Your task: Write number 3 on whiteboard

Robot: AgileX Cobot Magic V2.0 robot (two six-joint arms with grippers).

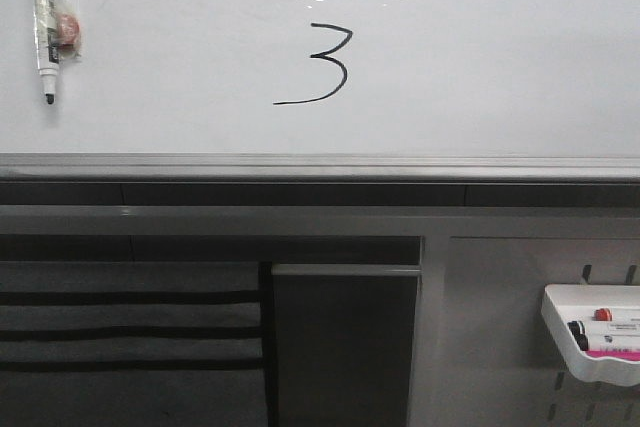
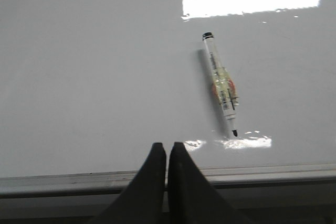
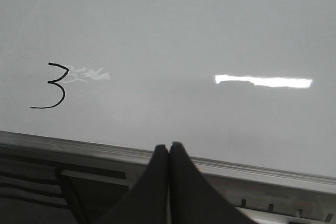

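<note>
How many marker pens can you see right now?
4. One clear-barrelled black-tipped marker is on the glossy whiteboard, upper left; three more, one red-capped and two black-capped, lie in the white tray, lower right. Others may be hidden.

The left gripper (image 2: 167, 148) shows in its own wrist view as two dark fingers (image 2: 153, 182) pressed flat together along their length, nothing between them. The right gripper (image 3: 168, 148) looks the same in its wrist view: both black fingers (image 3: 184, 187) meet tip to tip, jaws closed and empty. Neither arm appears in the front view.
</note>
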